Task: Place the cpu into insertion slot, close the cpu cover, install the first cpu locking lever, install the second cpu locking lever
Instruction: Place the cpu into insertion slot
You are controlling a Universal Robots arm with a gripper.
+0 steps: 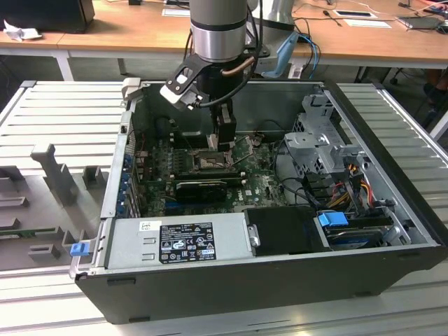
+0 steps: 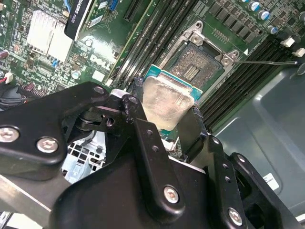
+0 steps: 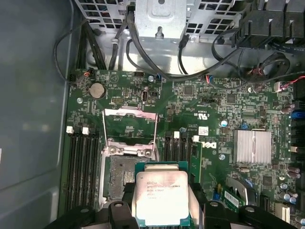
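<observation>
You've got the open computer case (image 1: 210, 297) lying flat, with walls on all sides and open room only from above. The power supply (image 1: 175, 241) runs along the near wall. The drive cage (image 1: 318, 140) fills the exterior view's right, and loose cables (image 1: 294, 175) spill from it towards the motherboard (image 1: 259, 185).

The arm (image 1: 218, 28) comes straight down into the far middle of the case. A black graphics card (image 1: 199, 187) lies just near of the socket area.

Your gripper (image 2: 167, 102) is clamped on the cpu (image 2: 166, 102), one finger on each of two opposite edges. The cpu (image 3: 159, 195) hangs silver face up over the board, overlapping one edge of the insertion slot (image 3: 119, 176) and not seated.

The insertion slot (image 2: 198, 67) is bare, with its pins exposed. The cpu cover (image 3: 129, 111) is swung open at the slot's edge away from the gripper. A thin wire lever (image 2: 267, 61) sticks out past a socket corner.

Long black memory slots (image 3: 83, 162) flank the socket closely on both sides. A finned heatsink (image 3: 251, 147) sits well apart from it, and a coin battery (image 3: 97, 89) lies near the cover.
</observation>
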